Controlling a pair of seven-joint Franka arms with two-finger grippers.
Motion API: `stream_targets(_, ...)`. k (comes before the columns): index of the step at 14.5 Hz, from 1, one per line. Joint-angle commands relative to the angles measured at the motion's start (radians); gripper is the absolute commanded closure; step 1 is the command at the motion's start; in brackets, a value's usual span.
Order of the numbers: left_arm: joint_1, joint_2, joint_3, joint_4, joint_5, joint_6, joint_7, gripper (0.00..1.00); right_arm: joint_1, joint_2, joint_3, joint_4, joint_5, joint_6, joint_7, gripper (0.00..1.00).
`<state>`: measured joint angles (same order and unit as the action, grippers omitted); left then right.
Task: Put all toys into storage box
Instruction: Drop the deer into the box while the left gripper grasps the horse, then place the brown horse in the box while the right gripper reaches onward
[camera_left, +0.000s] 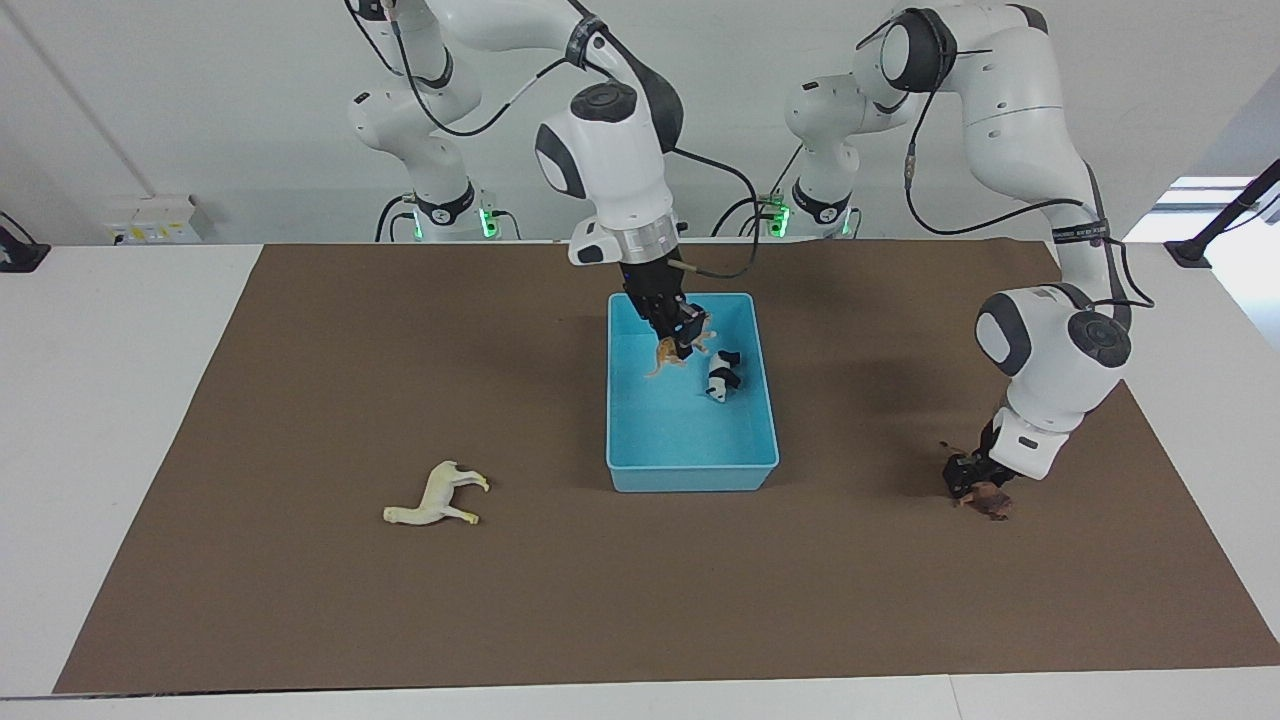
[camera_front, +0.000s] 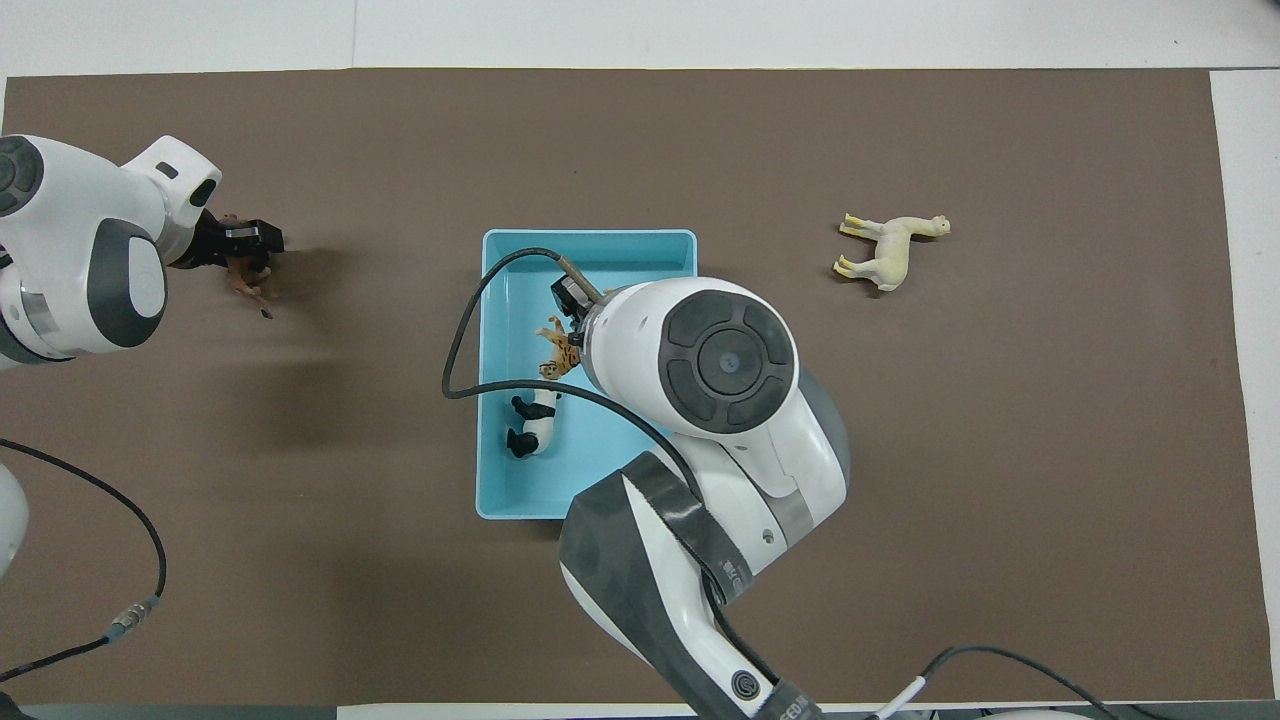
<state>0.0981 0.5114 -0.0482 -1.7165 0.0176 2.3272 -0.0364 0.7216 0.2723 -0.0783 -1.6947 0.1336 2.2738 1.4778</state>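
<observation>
The light blue storage box stands mid-table with the panda lying in it. My right gripper hangs over the box, shut on the orange tiger. My left gripper is down on the mat at the left arm's end, closing on the dark brown lion, which rests on the mat. The cream horse lies on its side toward the right arm's end.
A brown mat covers the white table. A black cable hangs from the left arm. The right arm's large wrist hides part of the box from above.
</observation>
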Motion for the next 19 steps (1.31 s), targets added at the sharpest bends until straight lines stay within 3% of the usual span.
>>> stream_targets(1, 0.0, -0.01, 0.004, 0.064, -0.007, -0.11, -0.043, 1.0, -0.016, 0.01, -0.009, 0.03, -0.018, -0.063, -0.019, 0.0)
stream_targets(3, -0.017, -0.022, 0.004, 0.095, -0.024, -0.17, -0.104, 1.0, -0.019, 0.01, -0.009, 0.035, -0.038, -0.102, -0.025, 0.0)
stream_targets(5, -0.024, -0.098, -0.007, 0.094, -0.039, -0.271, -0.196, 1.0, -0.042, 0.004, -0.018, 0.036, -0.06, -0.128, -0.074, 0.0)
stream_targets(7, -0.11, -0.183, -0.015, 0.087, -0.051, -0.41, -0.334, 1.0, -0.146, -0.015, -0.023, 0.032, -0.083, -0.178, -0.32, 0.0)
stream_targets(9, -0.254, -0.22, -0.016, 0.084, -0.051, -0.475, -0.542, 1.0, -0.269, -0.025, -0.023, 0.026, -0.084, -0.204, -0.543, 0.0)
stream_targets(11, -0.404, -0.229, -0.016, 0.065, -0.051, -0.463, -0.766, 1.0, -0.391, -0.022, -0.021, 0.024, -0.083, -0.212, -0.741, 0.0)
stream_targets(13, -0.509, -0.249, -0.016, 0.022, -0.057, -0.447, -0.853, 1.0, -0.457, -0.028, -0.021, -0.022, -0.083, -0.188, -0.951, 0.0)
stream_targets(16, -0.624, -0.316, -0.016, -0.15, -0.071, -0.295, -0.963, 1.0, -0.525, -0.051, -0.02, -0.149, -0.078, 0.025, -1.297, 0.0)
stream_targets(17, -0.653, -0.338, -0.015, -0.216, -0.071, -0.229, -0.979, 0.89, -0.528, -0.036, -0.02, -0.151, -0.077, 0.042, -1.326, 0.0)
stream_targets(18, -0.66, -0.35, -0.015, -0.256, -0.071, -0.186, -0.984, 0.21, -0.528, -0.007, -0.02, -0.143, -0.077, 0.052, -1.331, 0.0)
stream_targets(19, -0.66, -0.35, -0.015, -0.252, -0.071, -0.187, -0.982, 0.0, -0.531, 0.007, -0.02, -0.134, -0.077, 0.053, -1.335, 0.0)
